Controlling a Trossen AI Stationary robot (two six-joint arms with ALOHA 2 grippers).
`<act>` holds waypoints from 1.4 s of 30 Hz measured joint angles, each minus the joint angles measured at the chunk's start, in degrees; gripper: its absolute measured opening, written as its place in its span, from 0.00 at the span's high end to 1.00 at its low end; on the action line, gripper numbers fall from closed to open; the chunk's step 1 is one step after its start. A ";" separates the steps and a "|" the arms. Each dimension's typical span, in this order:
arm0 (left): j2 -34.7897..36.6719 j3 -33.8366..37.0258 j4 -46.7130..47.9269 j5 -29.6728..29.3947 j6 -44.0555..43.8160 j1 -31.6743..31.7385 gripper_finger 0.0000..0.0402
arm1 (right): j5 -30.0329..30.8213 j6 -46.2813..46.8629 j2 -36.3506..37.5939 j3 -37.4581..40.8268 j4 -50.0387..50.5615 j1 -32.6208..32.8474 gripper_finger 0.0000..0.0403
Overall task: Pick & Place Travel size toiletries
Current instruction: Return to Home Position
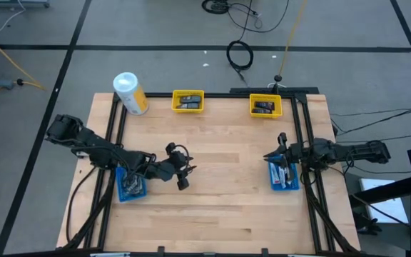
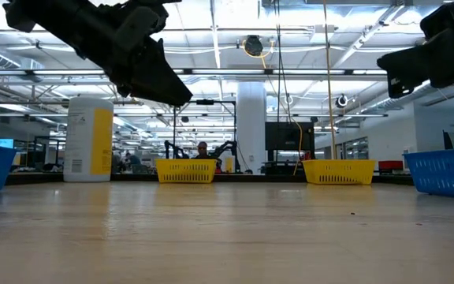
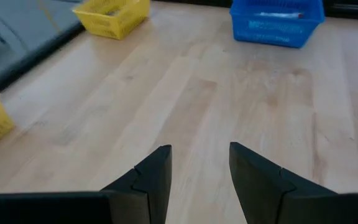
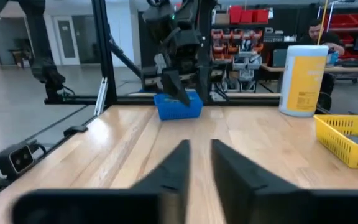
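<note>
Small toiletries lie in four trays. White tubes [image 1: 284,175] fill the right blue tray [image 1: 293,187], and mixed small items [image 1: 129,186] fill the left blue tray [image 1: 138,194]. Dark bottles or packets lie in the two yellow trays [image 1: 188,94] [image 1: 265,98] at the far edge. My left gripper [image 1: 183,176] [image 3: 201,163] hovers open over bare wood just right of the left blue tray and holds nothing. My right gripper [image 1: 275,153] [image 4: 200,155] hangs above the far end of the right blue tray. Its fingers stand a narrow gap apart and are empty.
A big white-and-yellow canister [image 1: 130,93] [image 2: 89,138] stands at the far left corner. Black frame rails [image 1: 113,135] [image 1: 307,135] run along both table sides. Bare wood [image 1: 227,185] spreads between the blue trays. A person [image 4: 319,34] sits in the room beyond the table.
</note>
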State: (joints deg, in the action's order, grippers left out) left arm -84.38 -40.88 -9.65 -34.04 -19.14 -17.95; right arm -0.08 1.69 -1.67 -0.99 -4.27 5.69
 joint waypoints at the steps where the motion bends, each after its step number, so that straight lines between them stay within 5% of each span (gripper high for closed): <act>1: 0.11 0.00 0.09 1.24 0.00 0.25 0.61 | 0.00 -0.09 -0.04 0.04 0.50 0.00 0.89; 4: 1.48 0.00 1.14 2.64 0.07 0.86 0.65 | -0.01 -0.26 0.02 0.04 0.28 0.00 0.98; 14: 16.33 5.67 9.03 1.01 3.21 1.59 0.98 | 0.05 -1.14 0.00 0.13 0.42 0.00 0.97; 20: 33.40 15.15 8.99 3.67 2.96 2.26 0.95 | 0.02 -1.30 0.00 0.13 -0.60 0.00 0.98; 27: 52.39 23.53 6.12 18.83 10.49 8.36 0.99 | 0.02 -1.31 -0.01 0.15 -0.72 0.00 0.98; 32: 58.17 26.57 6.08 32.90 15.15 17.38 0.98 | 0.09 -3.54 -0.02 0.15 -0.71 0.00 0.98; 42: 67.67 35.38 6.79 35.28 15.01 22.02 0.98 | 0.00 -14.60 0.00 0.20 -0.79 0.00 0.99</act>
State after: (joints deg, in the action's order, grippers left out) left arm -16.71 -5.50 -2.86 1.24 -4.13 4.06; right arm -0.08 -12.91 -1.67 -0.80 -5.06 5.69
